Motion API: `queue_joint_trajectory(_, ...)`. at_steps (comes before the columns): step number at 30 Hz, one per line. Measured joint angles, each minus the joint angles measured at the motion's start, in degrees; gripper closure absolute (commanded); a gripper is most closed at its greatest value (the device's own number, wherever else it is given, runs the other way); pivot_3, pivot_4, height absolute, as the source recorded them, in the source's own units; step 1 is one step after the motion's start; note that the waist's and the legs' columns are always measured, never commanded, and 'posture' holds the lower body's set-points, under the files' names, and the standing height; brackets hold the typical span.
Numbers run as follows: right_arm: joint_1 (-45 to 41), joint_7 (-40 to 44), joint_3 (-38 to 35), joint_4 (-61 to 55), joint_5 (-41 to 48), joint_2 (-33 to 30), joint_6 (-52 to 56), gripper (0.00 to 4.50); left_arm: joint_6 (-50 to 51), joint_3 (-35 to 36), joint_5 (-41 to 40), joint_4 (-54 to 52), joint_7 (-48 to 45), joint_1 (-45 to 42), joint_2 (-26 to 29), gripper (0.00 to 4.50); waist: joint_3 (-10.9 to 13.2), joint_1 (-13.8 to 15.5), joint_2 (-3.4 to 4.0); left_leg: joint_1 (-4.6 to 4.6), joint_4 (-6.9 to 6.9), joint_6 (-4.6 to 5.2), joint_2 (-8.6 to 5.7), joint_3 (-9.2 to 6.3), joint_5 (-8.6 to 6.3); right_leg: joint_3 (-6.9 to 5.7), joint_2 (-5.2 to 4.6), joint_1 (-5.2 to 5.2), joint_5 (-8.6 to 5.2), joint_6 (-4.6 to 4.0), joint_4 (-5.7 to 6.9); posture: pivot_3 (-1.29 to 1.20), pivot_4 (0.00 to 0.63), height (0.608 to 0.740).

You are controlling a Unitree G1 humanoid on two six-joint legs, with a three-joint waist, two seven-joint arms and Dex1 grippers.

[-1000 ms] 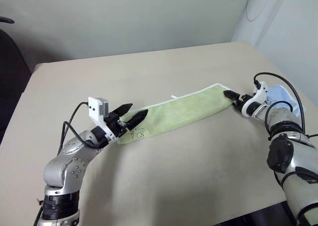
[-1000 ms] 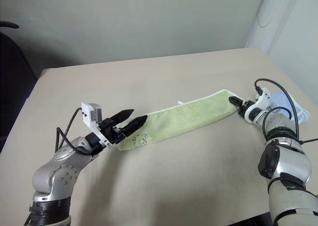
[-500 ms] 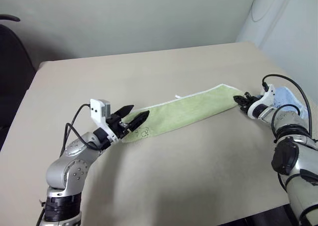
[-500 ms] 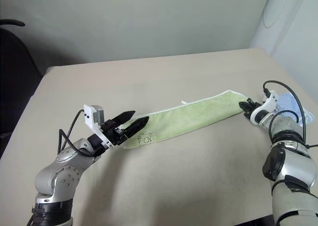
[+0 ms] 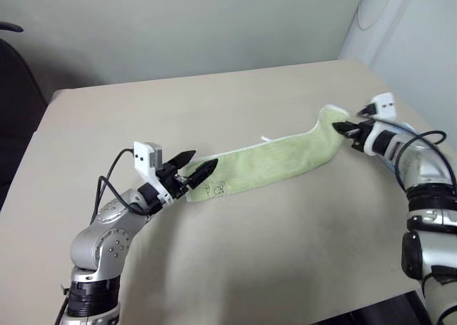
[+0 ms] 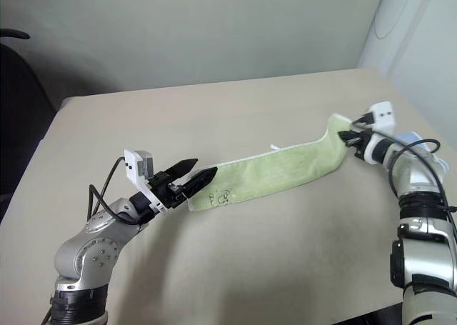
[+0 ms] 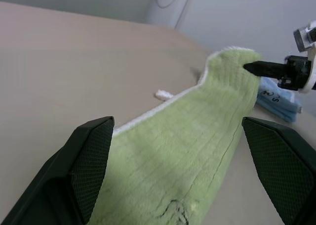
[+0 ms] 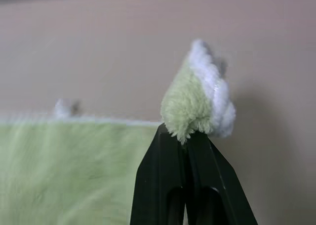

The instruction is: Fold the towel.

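The towel (image 5: 268,165) lies as a long folded strip slanting across the middle of the tabletop (image 5: 214,103), its embroidered end toward the near left corner and its other end toward the right edge. The right gripper (image 5: 341,128) has its jaws clamped together on that right-hand end, pinching a tuft of green pile and white edging, so the end stands lifted off the tabletop while the rest of the strip lies flat. Judging by this hold, the raised end is meant to be carried over toward the opposite end to halve the strip.

The left gripper (image 5: 196,166) hovers level well above the tabletop by the embroidered end, jaws wide apart with no cloth between them. It looks posted there to pin or catch that end so the strip does not drag when the other end travels.

A pale blue cloth (image 7: 277,95) sits near the right edge, beyond the right gripper, apart from the towel.
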Motion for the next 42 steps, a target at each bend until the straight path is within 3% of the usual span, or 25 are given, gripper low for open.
queue_joint_trajectory(5, 5.21, 3.86, 12.17, -7.47, -9.75, -0.87, -10.89, 4.49, -0.12, 0.00, 0.05, 0.00, 0.10, 0.13, -0.54, 0.00, 0.00, 0.35, -0.01, -0.04, 0.06, 0.01, 0.00, -0.03, -0.02, 0.00, -0.01, 0.05, 0.05, 0.09, -0.06, 0.00, 0.150, 0.740)
queue_joint_trajectory(11, 7.21, 4.71, 16.63, -8.54, -14.47, 1.36, -15.07, 4.49, -0.25, 0.00, 0.07, -0.38, 1.12, 1.12, -1.30, 0.00, 0.01, 0.40, -0.02, -0.05, 0.12, 0.01, 0.00, -0.02, -0.01, 0.02, -0.01, 0.06, 0.13, 0.15, -0.13, 0.00, 0.150, 0.740)
queue_joint_trajectory(14, 7.21, 5.95, 16.14, -8.57, -13.63, 1.49, -13.87, 3.84, -0.25, 0.00, 0.07, -0.76, 1.33, 1.36, -1.31, 0.00, 0.01, 0.42, -0.03, -0.05, 0.12, -0.02, 0.00, -0.02, 0.01, 0.01, -0.01, 0.08, 0.13, 0.15, -0.17, 0.00, 0.150, 0.740)
queue_joint_trajectory(20, 7.43, 7.78, 12.14, -10.27, -8.57, 1.96, -9.45, 1.86, -0.25, 0.00, 0.06, -0.92, 1.50, 1.63, -1.31, 0.00, 0.01, 0.44, -0.03, -0.06, 0.11, -0.26, 0.00, -0.01, 0.15, 0.01, -0.01, 0.10, 0.13, 0.15, -0.20, 0.00, 0.150, 0.740)
queue_joint_trajectory(26, 11.04, 11.35, 4.10, -18.11, 0.41, -1.55, -3.37, 1.86, -0.25, 0.51, -0.08, -1.50, 1.60, 2.86, -1.17, 0.00, 0.03, 0.81, -0.08, -0.07, 0.11, -0.59, -0.02, -0.01, 0.33, 0.01, 0.00, 0.24, 0.13, 0.17, -0.43, 0.00, 0.150, 0.740)
queue_joint_trajectory(29, 10.72, 11.68, -1.46, -19.27, 6.26, -1.78, 2.66, 2.44, -0.19, 2.70, -0.96, -1.50, 2.60, 3.60, -1.13, 0.00, 0.06, 0.80, -0.11, -0.03, 0.11, -0.64, -0.02, 0.01, 0.36, 0.03, 0.01, 0.29, 0.15, 0.20, -0.50, 0.00, 0.150, 0.740)
queue_joint_trajectory(35, 7.59, 8.33, -1.24, -12.49, 4.85, 0.95, 2.25, 4.46, 1.47, 6.00, -5.27, -1.50, 4.92, 5.27, -1.71, 0.00, 0.07, 0.59, -0.24, 0.24, 0.06, -0.22, -0.01, 0.00, 0.12, 0.05, 0.01, 0.48, 0.17, 0.20, -0.50, 0.00, 0.150, 0.740)
queue_joint_trajectory(42, 3.07, 4.40, 4.86, 11.34, -2.88, 9.82, -10.16, 4.46, 4.71, 8.44, -10.55, -1.34, 8.60, 8.74, -2.71, 0.00, 0.07, 0.69, -0.23, 0.20, 0.02, -0.19, 0.00, -0.03, 0.10, 0.04, 0.00, 0.40, 0.21, 0.19, -0.50, 0.00, 0.150, 0.740)
